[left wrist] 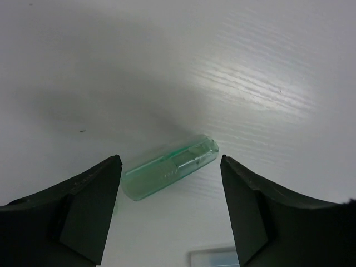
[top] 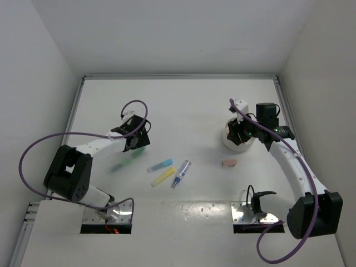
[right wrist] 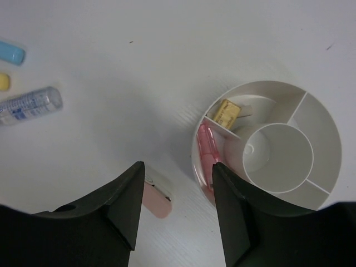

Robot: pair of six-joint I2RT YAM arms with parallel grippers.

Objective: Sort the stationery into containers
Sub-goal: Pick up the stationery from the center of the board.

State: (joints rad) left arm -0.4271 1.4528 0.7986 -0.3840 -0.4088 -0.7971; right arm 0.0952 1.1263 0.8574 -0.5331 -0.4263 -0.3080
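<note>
White worktop (top: 194,100) is carrying everything. Left end effector (top: 135,142) is hanging spread over the green pen (left wrist: 169,167), which is lying flat between its fingers. Right end effector (right wrist: 178,169) is standing spread above the bowl (right wrist: 328,128) rim, where a pink pen (right wrist: 206,147) and a yellow block (right wrist: 227,113) are lying in neighbouring compartments. A pink stapler (right wrist: 157,201) is lying just beside the bowl.

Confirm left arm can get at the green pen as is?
Probably yes. The green pen lies flat on the table, alone, between the left arm's open fingers, with a gap either side and nothing over it.
</note>
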